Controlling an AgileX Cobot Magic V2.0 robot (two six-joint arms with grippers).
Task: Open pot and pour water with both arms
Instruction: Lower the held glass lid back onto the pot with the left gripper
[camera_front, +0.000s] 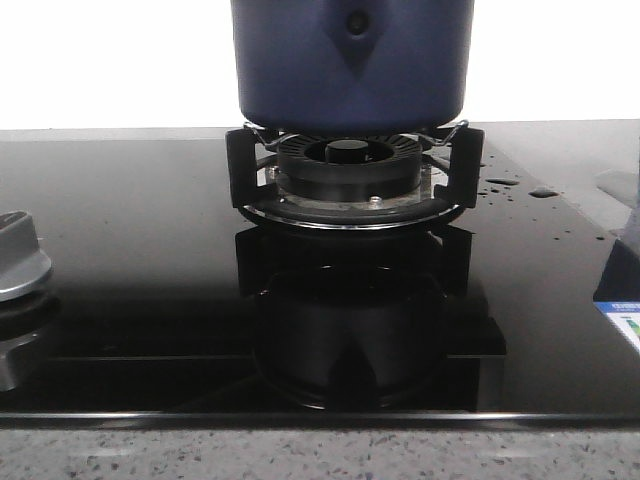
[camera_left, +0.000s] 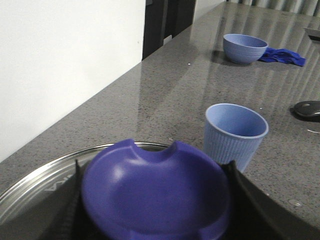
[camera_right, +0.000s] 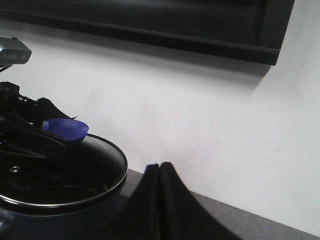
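Note:
The dark navy pot (camera_front: 350, 70) stands on the black burner ring (camera_front: 345, 165) of the glass hob; its top is cut off in the front view. Its glass lid with a steel rim (camera_left: 30, 185) has a purple-blue knob (camera_left: 155, 192). My left gripper (camera_left: 155, 200) is shut on this knob, one finger on each side. The right wrist view shows the pot (camera_right: 60, 220), the lid on it and the left gripper on the knob (camera_right: 65, 129). My right gripper (camera_right: 159, 170) is shut and empty, just beside the pot's wall. Neither gripper shows in the front view.
A light blue ribbed cup (camera_left: 234, 132) stands on the grey counter close beside the pot. Farther off are a blue bowl (camera_left: 244, 47) and a blue cloth (camera_left: 282, 56). Water drops (camera_front: 505, 183) lie on the hob; a metal control knob (camera_front: 20, 260) is at its left.

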